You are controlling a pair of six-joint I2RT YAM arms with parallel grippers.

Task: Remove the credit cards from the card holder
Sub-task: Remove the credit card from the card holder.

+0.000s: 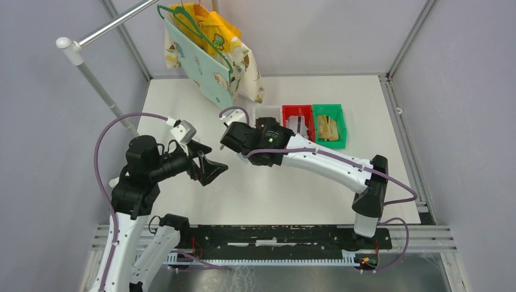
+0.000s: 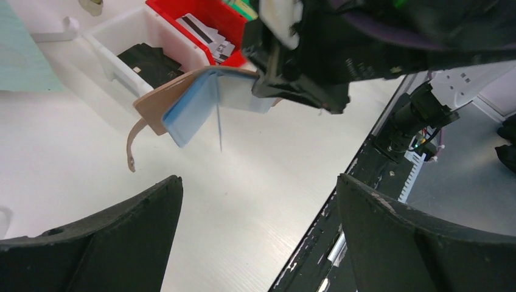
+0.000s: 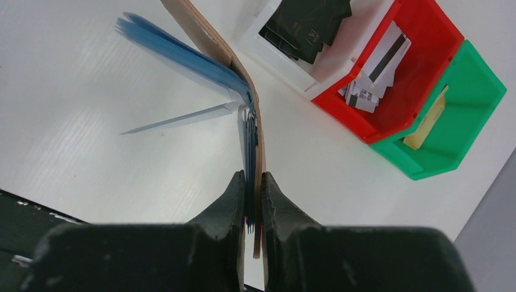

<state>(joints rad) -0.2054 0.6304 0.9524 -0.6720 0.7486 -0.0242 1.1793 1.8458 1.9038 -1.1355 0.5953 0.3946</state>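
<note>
The salmon-pink card holder (image 3: 210, 38) hangs open above the table, its light blue pockets (image 2: 191, 106) fanned out. My right gripper (image 3: 251, 179) is shut on one half of it, edge-on between the fingers. A thin pale leaf (image 3: 182, 118) sticks out from the fold; I cannot tell if it is a card. A pink strap (image 2: 131, 146) dangles below. My left gripper (image 2: 258, 182) stands wide open and empty, a short way from the holder. Credit cards lie in the bins: black ones (image 3: 307, 21), grey-silver ones (image 3: 377, 64), gold-tan ones (image 3: 429, 118).
A white bin (image 1: 266, 111), a red bin (image 1: 298, 119) and a green bin (image 1: 329, 125) stand in a row at the back right. Children's bibs (image 1: 210, 61) hang from a rail at the back left. The black frame rail (image 1: 274, 234) runs along the near edge.
</note>
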